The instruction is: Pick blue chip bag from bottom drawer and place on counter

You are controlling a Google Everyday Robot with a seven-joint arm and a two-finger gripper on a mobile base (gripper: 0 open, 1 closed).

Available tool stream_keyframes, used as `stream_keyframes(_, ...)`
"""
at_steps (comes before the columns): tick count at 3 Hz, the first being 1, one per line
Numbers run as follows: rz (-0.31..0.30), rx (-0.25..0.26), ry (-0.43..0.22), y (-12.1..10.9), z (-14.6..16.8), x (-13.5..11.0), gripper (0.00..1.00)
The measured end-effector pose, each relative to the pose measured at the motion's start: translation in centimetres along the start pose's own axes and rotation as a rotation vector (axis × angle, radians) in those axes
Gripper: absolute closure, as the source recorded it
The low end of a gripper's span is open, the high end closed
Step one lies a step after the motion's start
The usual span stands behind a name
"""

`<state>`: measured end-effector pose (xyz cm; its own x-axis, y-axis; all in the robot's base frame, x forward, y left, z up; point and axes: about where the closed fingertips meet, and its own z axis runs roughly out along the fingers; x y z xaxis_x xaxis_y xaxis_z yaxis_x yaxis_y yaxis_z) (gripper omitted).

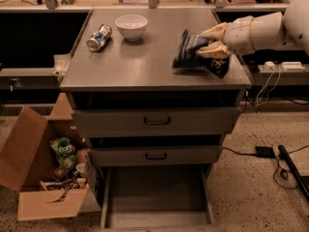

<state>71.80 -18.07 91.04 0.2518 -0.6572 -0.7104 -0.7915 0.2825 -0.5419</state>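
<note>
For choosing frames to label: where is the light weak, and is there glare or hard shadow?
Camera view: dim, warm light overall; the counter shows a soft sheen, no hard glare; the bottom drawer lies in shade; the gripper, over the counter's right side with jaws opening to release the blue chip bag, is well lit, with a faint shadow beneath the bag.

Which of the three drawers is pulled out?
The bottom drawer, floor exposed; both handled drawers above are pushed in. The gripper is releasing the blue chip bag at the counter.

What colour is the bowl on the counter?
The bowl is white, clearest in the camera view. The claw is releasing the bag at the counter's right side.
</note>
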Motion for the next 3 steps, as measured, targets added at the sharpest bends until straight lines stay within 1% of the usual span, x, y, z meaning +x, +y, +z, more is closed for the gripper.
stream_keyframes(1, 0.015, -0.004, -0.003, 0.4, 0.3, 0.1, 0.00)
stream_keyframes(2, 0.038, 0.002, -0.029, 0.7, 0.6, 0.7, 0.00)
stream_keyframes(3, 0.020, 0.091, -0.111, -1.3, -2.0, -0.3, 0.00)
